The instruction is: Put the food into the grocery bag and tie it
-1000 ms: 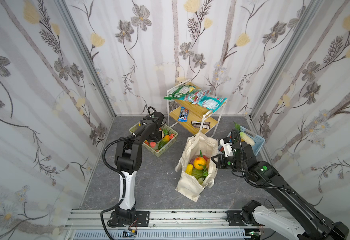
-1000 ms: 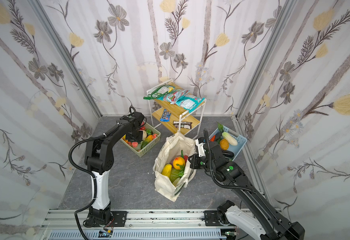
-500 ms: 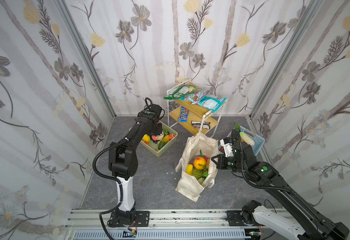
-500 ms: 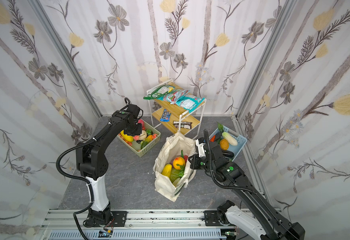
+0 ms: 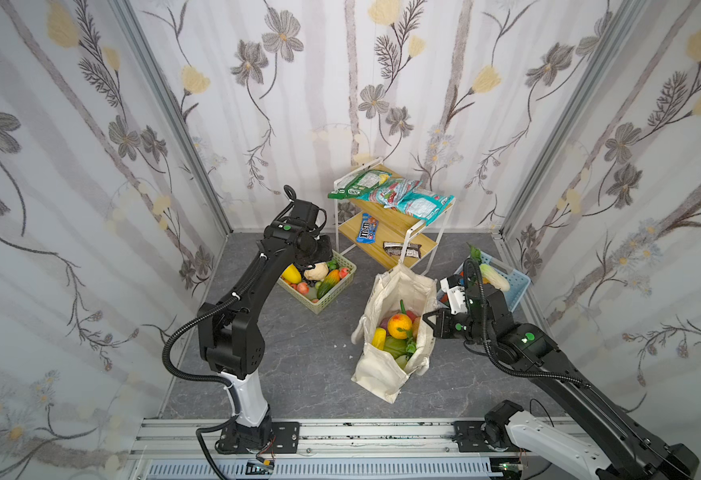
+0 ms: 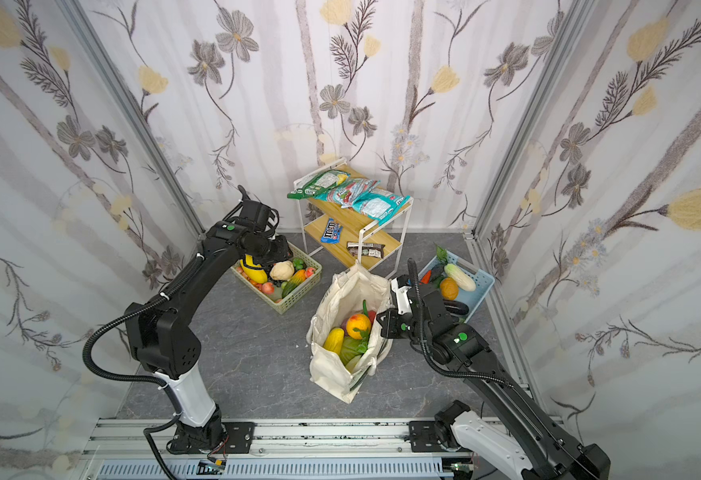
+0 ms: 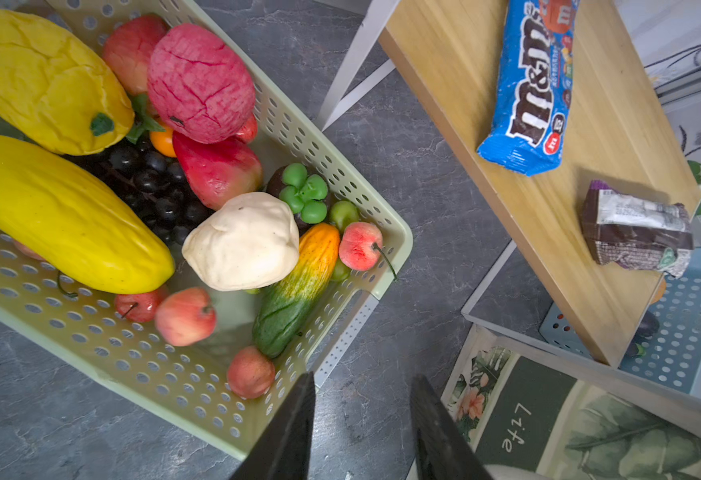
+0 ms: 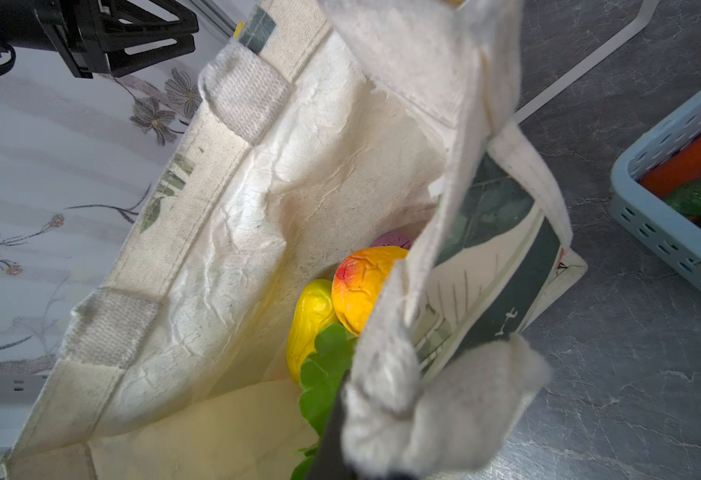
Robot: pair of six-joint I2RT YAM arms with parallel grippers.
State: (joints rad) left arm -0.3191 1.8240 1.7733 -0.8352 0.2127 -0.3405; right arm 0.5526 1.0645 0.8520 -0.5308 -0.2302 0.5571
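**Left gripper** (image 7: 363, 376): fingers apart, nothing between them, only floor. Over the last second the arm has swung and stretched over the green basket and the fingers have eased a little wider. Judged: lining up a fresh pick, no item taken yet.

**Green basket** (image 5: 328, 305): still loaded with food, including a long yellow fruit (image 7: 62, 216), a white lumpy vegetable (image 7: 243, 241) and black grapes. Contents look unchanged.

**Shelf** (image 7: 457, 83): candy bar (image 7: 527, 91) and packets, not part of the job.

**Grocery bag** (image 5: 382, 370): stands on the floor mid-scene, mouth open, already holding an orange fruit (image 5: 399, 325), a yellow piece and greens.

**Right gripper** (image 5: 431, 322): clamped on the bag's rim, unmoved, keeping it open.

**Blue basket** (image 5: 515, 286): vegetables remain.

Judged status: loading is partway and tying is some way off.
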